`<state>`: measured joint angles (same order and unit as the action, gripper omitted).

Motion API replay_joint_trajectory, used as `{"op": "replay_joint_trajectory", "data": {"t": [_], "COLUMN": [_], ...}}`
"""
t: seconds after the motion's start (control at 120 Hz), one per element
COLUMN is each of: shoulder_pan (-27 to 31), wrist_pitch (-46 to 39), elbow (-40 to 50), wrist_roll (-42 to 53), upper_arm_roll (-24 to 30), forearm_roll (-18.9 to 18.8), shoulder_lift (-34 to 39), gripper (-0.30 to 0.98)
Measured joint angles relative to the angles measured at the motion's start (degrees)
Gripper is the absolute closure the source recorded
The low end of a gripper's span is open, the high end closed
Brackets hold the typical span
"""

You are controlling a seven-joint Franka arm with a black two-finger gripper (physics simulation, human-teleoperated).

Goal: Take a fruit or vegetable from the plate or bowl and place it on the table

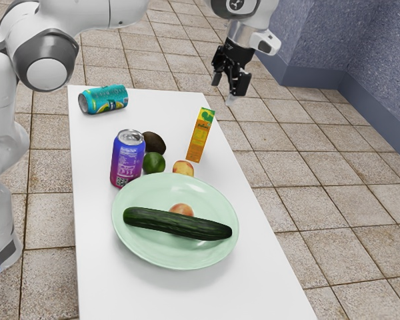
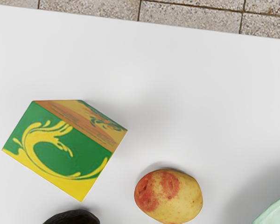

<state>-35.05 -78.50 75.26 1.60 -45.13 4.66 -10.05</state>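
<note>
Gripper: released, fingers apart
Cucumber: across plate, partly hiding reddish produce
Carton: upright near potato
Purple can: upright beside lime
Teal can: lying

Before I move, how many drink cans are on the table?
2. The teal can lies on its side at the far end of the table in the exterior view; the blue-and-purple can stands upright next to the small green fruit.
</note>
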Motion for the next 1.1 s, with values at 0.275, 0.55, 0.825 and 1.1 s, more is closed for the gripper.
{"op": "replay_joint_trajectory", "data": {"t": [0.275, 0.55, 0.825, 1.1], "shoulder_pan": [0.01, 0.98, 0.89, -1.73], "wrist_pitch": [0.08, -0.4, -0.25, -1.46], "elbow": [0.0, -1.07, -4.27, 3.95], "wrist_roll": [0.12, 0.21, 1.26, 1.04], "upper_arm_roll": [-0.04, -0.09, 19.64, 40.79], "forearm_roll": [0.56, 1.54, 3.73, -1.16], "shoulder_lift": [-0.03, 0.21, 1.81, 9.65], "gripper": [0.0, 0.0, 0.0, 0.0]}}
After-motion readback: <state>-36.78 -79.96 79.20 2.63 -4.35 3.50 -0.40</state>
